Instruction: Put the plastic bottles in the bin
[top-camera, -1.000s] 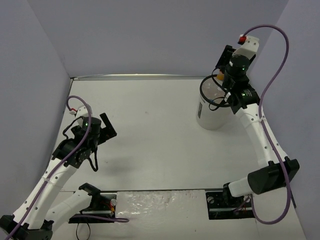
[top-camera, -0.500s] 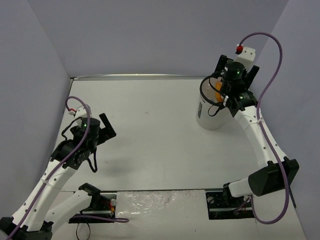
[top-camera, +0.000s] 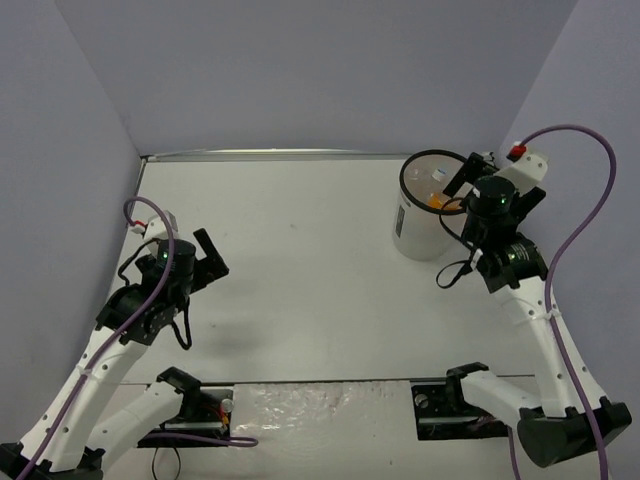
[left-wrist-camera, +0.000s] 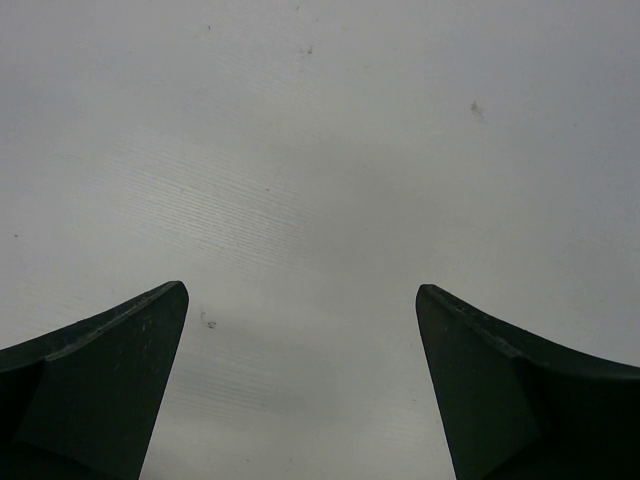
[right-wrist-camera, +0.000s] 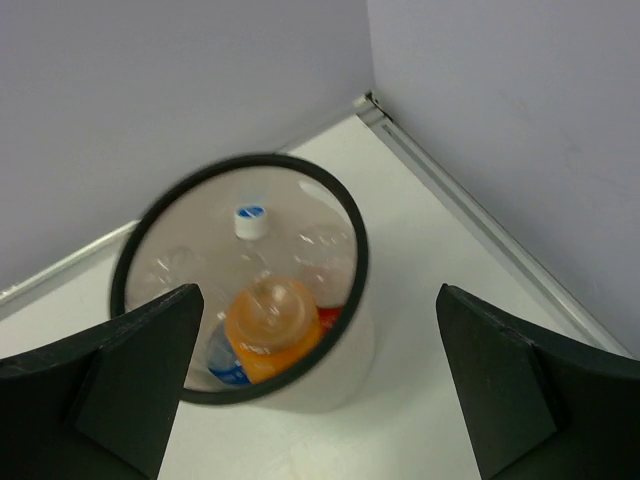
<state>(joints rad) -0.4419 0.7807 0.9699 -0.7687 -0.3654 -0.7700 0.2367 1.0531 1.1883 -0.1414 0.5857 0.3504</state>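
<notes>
1. Right gripper (right-wrist-camera: 317, 295), spread wide and empty, hangs beside the bin (top-camera: 412, 236); plastic bottles (right-wrist-camera: 268, 322) lie inside.
2. Left gripper (left-wrist-camera: 302, 291), equally wide and empty, is well apart from the bin.
3. Dropping appears finished; likely next, confirm no bottle remains outside the bin.

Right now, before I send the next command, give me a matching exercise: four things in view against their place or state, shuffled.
Things:
1. orange bottle
2. bin
3. left gripper
4. right gripper

Places or states:
A. open, empty, over bare table
B. upright near the table's far right corner
C. open, empty, facing the bin's mouth
D. inside the bin

Pairs: 1-D, 2-B, 3-A, 4-C
</notes>
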